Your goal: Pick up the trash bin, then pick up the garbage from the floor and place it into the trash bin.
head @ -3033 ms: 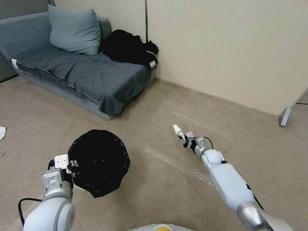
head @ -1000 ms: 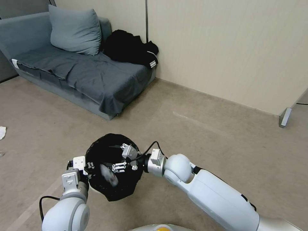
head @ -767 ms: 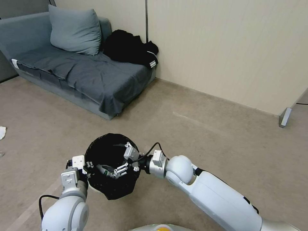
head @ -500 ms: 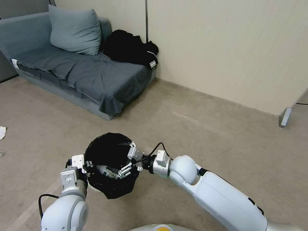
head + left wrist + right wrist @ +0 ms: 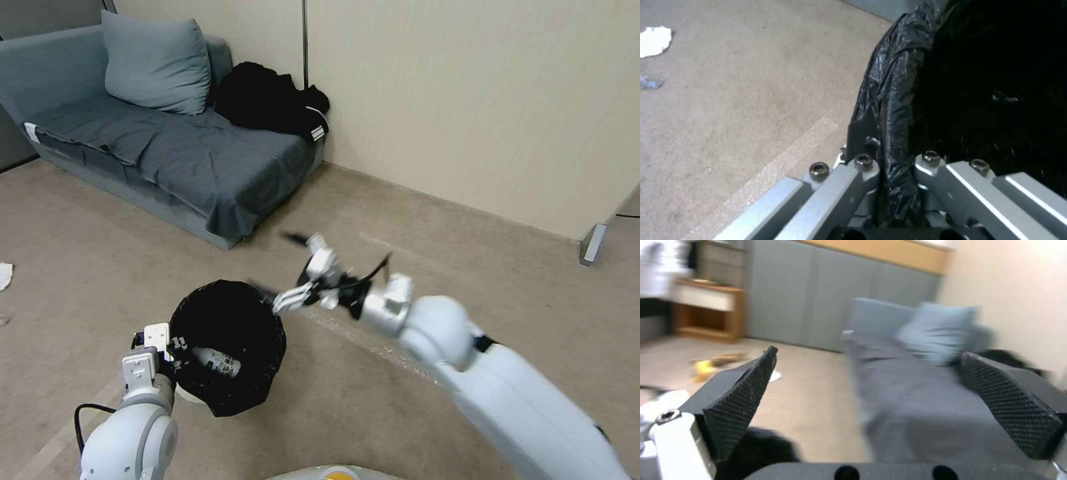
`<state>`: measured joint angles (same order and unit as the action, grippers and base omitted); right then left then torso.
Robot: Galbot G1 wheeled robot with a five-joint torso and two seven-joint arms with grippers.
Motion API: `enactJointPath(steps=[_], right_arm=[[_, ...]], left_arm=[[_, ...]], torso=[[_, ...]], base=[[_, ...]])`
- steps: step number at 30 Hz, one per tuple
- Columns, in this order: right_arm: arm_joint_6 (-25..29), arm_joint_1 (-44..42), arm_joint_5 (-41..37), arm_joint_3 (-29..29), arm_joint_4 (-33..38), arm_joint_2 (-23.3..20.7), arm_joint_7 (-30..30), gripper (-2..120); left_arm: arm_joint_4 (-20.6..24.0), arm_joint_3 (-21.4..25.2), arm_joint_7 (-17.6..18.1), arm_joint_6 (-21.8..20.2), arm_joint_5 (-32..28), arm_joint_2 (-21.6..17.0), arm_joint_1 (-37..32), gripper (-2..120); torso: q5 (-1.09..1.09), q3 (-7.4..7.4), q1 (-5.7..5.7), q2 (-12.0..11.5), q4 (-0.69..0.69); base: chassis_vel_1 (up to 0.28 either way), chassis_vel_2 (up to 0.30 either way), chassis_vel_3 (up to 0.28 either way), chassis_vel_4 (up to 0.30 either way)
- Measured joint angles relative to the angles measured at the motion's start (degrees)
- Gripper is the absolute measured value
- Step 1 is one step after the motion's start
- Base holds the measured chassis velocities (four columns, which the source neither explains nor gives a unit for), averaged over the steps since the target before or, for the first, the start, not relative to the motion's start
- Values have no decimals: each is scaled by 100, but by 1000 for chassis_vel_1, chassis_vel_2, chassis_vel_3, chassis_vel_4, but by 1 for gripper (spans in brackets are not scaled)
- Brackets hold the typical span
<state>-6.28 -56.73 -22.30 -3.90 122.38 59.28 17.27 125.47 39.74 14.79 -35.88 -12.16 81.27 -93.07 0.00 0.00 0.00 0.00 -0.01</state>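
One trash bin [image 5: 230, 347], lined with a black bag [image 5: 893, 110], sits in the lower left of the head view, held above the beige carpet floor [image 5: 467, 267]. The left gripper [image 5: 163, 347] clamps the bin's left rim: in the left wrist view, one finger [image 5: 862, 156] lies outside the bag-covered rim and the other inside. One small white plastic bottle [image 5: 217, 361] lies inside the bin, against its black lining.

The right gripper [image 5: 293, 270] is in the middle of the head view, raised above and beyond the bin's far rim, apart from it. Its two fingers are spread wide with nothing between them; the right wrist view shows two black textured pads [image 5: 740, 400] far apart at the frame's lower corners.

At the left edge of the head view, one crumpled white tissue [image 5: 4, 275] lies on the carpet; the left wrist view shows it in the upper left corner, with one small bluish scrap [image 5: 650, 82] just below it. In the right wrist view, one blurred yellow piece of litter [image 5: 704, 368] lies on the floor at middle left.

One grey sofa [image 5: 167, 153] fills the upper left of the head view, carrying one grey pillow [image 5: 153, 63] and one pile of black clothing [image 5: 270, 100].
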Motion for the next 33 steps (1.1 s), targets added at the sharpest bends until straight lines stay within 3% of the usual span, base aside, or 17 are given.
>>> enactJointPath(steps=[5,14,23,33], right_arm=[[0,-971,266,-699,370,155,-518,100],[440,-2293,1019,-940,271,1408,-1214,100],[913,-2624,1287,-996,-93,1588,-1302,100],[1017,-2676,1336,-1055,-165,1622,-1290,100]], left_arm=[[0,22,-119,128,25,-31,-16,2],[99,83,-128,161,-67,-78,-85,2],[220,89,-126,169,-130,-72,-142,2],[324,90,-124,169,-131,-42,-170,2]], torso=[[0,0,0,0,1],[-1,0,0,0,1],[-1,0,0,0,1],[0,0,0,0,0]], base=[[0,0,0,0],[0,0,0,0],[0,0,0,0],[0,0,0,0]])
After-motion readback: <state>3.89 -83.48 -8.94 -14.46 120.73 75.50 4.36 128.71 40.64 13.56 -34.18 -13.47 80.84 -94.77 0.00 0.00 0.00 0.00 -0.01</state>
